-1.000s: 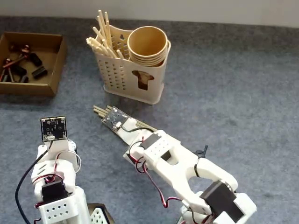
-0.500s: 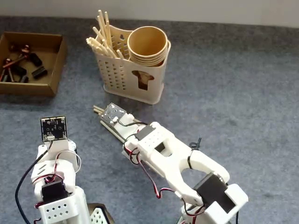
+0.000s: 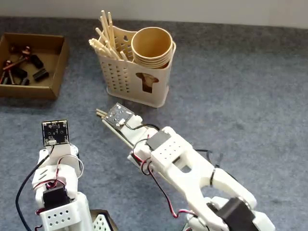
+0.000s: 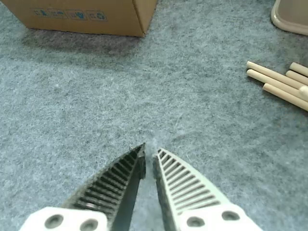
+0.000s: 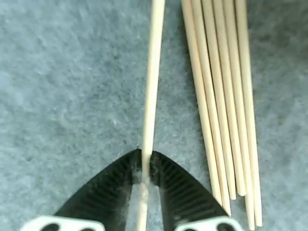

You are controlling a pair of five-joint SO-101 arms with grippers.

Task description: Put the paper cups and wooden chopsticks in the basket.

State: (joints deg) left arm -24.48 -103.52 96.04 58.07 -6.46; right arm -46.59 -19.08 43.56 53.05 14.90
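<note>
The cream basket [image 3: 130,82] stands at the back of the table, holding a stack of paper cups [image 3: 152,45] and several wooden chopsticks [image 3: 107,36]. In front of it, more chopsticks [image 3: 102,114] lie on the grey mat, with my right arm [image 3: 168,154] stretched over them. My right gripper [image 5: 145,156] is shut on one single chopstick [image 5: 155,72], which lies apart from the remaining bundle [image 5: 221,96]. My left gripper [image 4: 149,153] hovers shut and empty over bare mat, with the chopstick ends [image 4: 279,82] off to its side. The left arm [image 3: 55,159] stays at the near left.
An open cardboard box [image 3: 32,91] with dark parts sits at the far left; its wall [image 4: 82,14] faces the left gripper. A corner of the basket [image 4: 293,19] shows in the left wrist view. Open mat lies to the right of the basket.
The right arm has swung and its wrist has edged slightly toward the basket end of the chopsticks on the mat. The left arm has not moved.
</note>
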